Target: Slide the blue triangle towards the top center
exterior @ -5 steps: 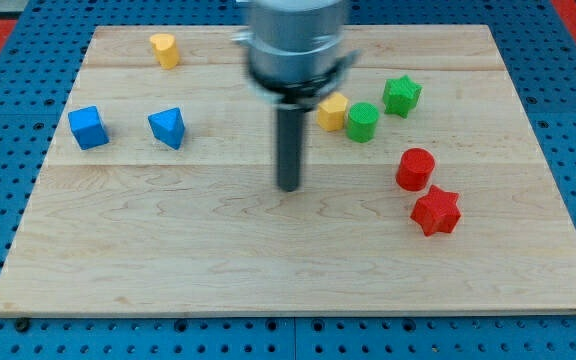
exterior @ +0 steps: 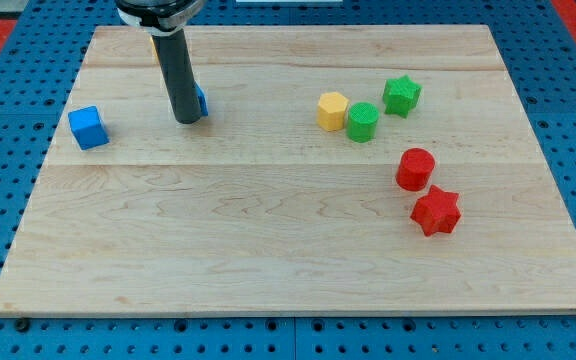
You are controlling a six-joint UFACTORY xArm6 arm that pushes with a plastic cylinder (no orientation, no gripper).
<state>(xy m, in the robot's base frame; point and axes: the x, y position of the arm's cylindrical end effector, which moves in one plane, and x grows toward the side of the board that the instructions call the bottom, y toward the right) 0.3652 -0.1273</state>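
Note:
The blue triangle [exterior: 200,101] is almost wholly hidden behind my dark rod at the board's upper left; only a sliver shows at the rod's right edge. My tip [exterior: 185,120] rests on the board right against the triangle, on its lower left side. A blue cube [exterior: 88,127] lies to the tip's left, apart from it.
A yellow hexagonal block [exterior: 332,110], a green cylinder [exterior: 362,122] and a green star [exterior: 402,96] cluster at the upper right. A red cylinder [exterior: 415,168] and a red star [exterior: 436,211] lie below them. The wooden board [exterior: 288,260] sits on a blue pegboard. The yellow block at the top left is hidden by the arm.
My rod has moved from the board's middle to the upper left. The blue triangle has shifted slightly up and right and is now behind the rod. The upper-left yellow block is now hidden.

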